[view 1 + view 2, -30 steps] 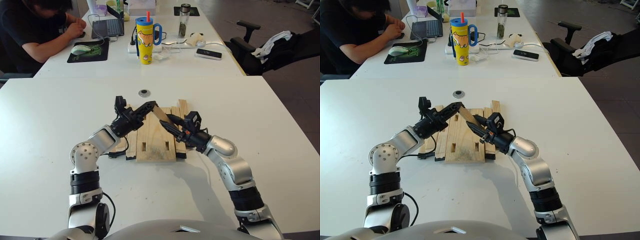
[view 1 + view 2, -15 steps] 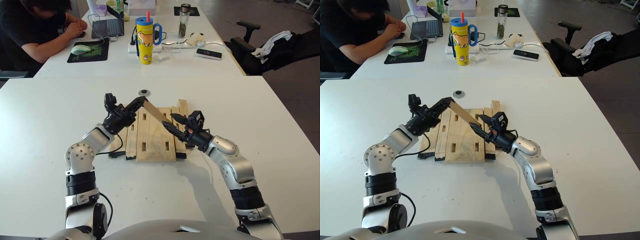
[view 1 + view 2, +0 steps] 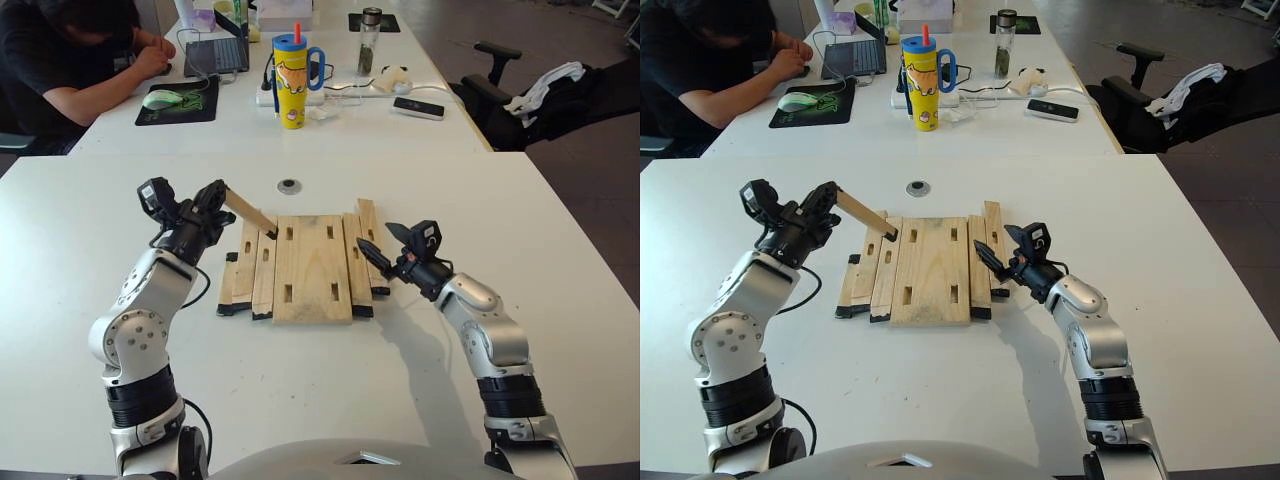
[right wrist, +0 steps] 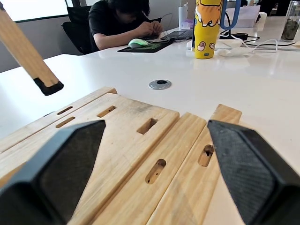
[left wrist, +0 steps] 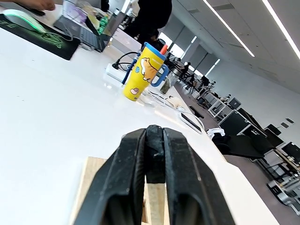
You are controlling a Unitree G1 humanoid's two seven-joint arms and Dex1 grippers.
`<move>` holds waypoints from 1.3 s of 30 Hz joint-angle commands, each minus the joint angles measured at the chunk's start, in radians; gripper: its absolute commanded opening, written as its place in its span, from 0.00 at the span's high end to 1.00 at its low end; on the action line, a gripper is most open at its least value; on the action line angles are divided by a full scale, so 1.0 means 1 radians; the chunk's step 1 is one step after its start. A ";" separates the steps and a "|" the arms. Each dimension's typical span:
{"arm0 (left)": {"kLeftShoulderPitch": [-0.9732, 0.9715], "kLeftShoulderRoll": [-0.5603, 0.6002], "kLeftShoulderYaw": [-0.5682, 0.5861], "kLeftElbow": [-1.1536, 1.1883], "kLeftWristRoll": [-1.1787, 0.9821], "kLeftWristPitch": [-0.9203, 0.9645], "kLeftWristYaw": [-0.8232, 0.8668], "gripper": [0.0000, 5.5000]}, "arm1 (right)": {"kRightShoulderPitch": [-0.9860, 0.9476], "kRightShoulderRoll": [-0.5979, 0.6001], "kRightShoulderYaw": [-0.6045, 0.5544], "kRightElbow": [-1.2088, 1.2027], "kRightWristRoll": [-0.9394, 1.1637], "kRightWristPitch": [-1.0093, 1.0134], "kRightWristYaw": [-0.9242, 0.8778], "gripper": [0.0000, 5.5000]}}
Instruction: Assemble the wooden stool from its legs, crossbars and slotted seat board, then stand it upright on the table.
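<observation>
now the left pincer is clamping a wooden crossbar, its black-capped far end hanging above the slats. the right pincer is hovering spread open, the slotted seat board lying flat just ahead of it.

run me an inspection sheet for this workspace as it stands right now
surface: white table, round grommet behind the wood.
job's things: slotted seat board lying flat, slotted planks flat on both sides of it; one crossbar held off the table, its black-capped end over the left planks.
clutter: yellow mug, bottle and phone, all on the rear desk.
tools: left tool shut on the crossbar; right tool open, by the right planks.
cables: white leads near the mug.
surroundings: office chair at the right.
</observation>
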 commanded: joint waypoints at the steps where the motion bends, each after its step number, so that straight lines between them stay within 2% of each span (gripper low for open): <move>1: 0.042 -0.027 -0.026 0.011 0.055 -0.030 0.020 0.92 | -0.020 0.006 0.006 0.019 -0.010 -0.001 -0.001 0.26; 21: 0.093 -0.073 -0.020 0.094 0.096 -0.086 -0.018 0.92 | -0.029 0.027 0.032 0.025 -0.012 0.006 0.010 0.26; 30: 0.088 -0.044 -0.040 0.106 0.156 -0.098 -0.033 0.92 | -0.017 0.031 0.040 0.013 -0.012 -0.002 0.006 0.26; 39: 0.102 0.023 -0.190 0.023 0.355 -0.086 -0.020 0.92 | 0.007 0.040 0.053 -0.006 -0.016 0.001 -0.004 0.26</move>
